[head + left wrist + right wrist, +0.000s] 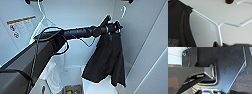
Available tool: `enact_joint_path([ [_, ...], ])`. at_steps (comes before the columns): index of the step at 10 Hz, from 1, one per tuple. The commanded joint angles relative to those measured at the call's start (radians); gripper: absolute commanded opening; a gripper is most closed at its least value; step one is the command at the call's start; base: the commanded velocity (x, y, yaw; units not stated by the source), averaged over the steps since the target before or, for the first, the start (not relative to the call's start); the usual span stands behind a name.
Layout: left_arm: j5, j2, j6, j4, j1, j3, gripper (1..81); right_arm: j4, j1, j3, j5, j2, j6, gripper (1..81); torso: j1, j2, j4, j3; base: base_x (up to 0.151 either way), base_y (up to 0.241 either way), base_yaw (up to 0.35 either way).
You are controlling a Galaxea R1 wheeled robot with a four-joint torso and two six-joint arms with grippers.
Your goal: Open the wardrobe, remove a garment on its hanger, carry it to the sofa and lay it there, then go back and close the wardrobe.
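Observation:
I look into the open wardrobe, whose white back wall and sides frame the head view. The garment, a limp black shirt, hangs at the right on the pale hanger. My left arm reaches in from the left, and my left gripper sits at the shirt's collar, shut on the hanger. In the left wrist view the hanger runs close by, its stem ending between dark fingers. The black fabric covers one of its shoulders.
A white shirt hangs at the left on its own hanger, partly behind my arm. The left inner side wall bears a warning sticker. A box with coloured items sits on the wardrobe floor.

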Motion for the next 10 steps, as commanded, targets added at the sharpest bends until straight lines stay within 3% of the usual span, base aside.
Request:
enact_joint_path([
  [1, -0.043, 0.009, 0.020, 0.043, -0.177, -0.003, 1.0, 0.006, 0.024, 0.008, -0.054, 0.013, -0.003, 81.1, 0.000, 0.000, -0.001, 0.000, 0.000, 0.000, 0.000],
  [4, -0.040, 0.012, 0.020, 0.045, -0.177, -0.003, 1.0, 0.008, 0.024, 0.008, -0.053, 0.012, -0.003, 81.1, 0.000, 0.000, 0.010, 0.000, 0.000, 0.000, 0.000],
  [5, -0.042, 0.013, 0.020, 0.043, -0.177, 0.000, 1.0, 0.008, 0.024, 0.008, -0.053, 0.012, -0.003, 81.1, 0.000, 0.000, 0.010, 0.076, 0.000, 0.000, 0.000],
  [6, -0.042, 0.016, 0.019, 0.042, -0.173, 0.004, 1.0, 0.006, 0.024, 0.008, -0.053, 0.012, -0.003, 81.1, 0.000, 0.000, 0.010, 0.095, 0.000, 0.000, 0.000],
  [7, -0.042, 0.018, 0.019, 0.042, -0.162, 0.020, 1.0, 0.008, 0.026, 0.008, -0.053, 0.010, -0.003, 81.1, 0.000, 0.001, 0.010, 0.021, 0.000, 0.000, 0.000],
  [10, -0.053, -0.033, 0.020, 0.045, -0.119, 0.150, 1.0, 0.009, 0.027, 0.008, -0.053, 0.009, -0.003, 81.1, -0.001, 0.000, 0.010, 0.060, 0.000, 0.000, 0.000],
])
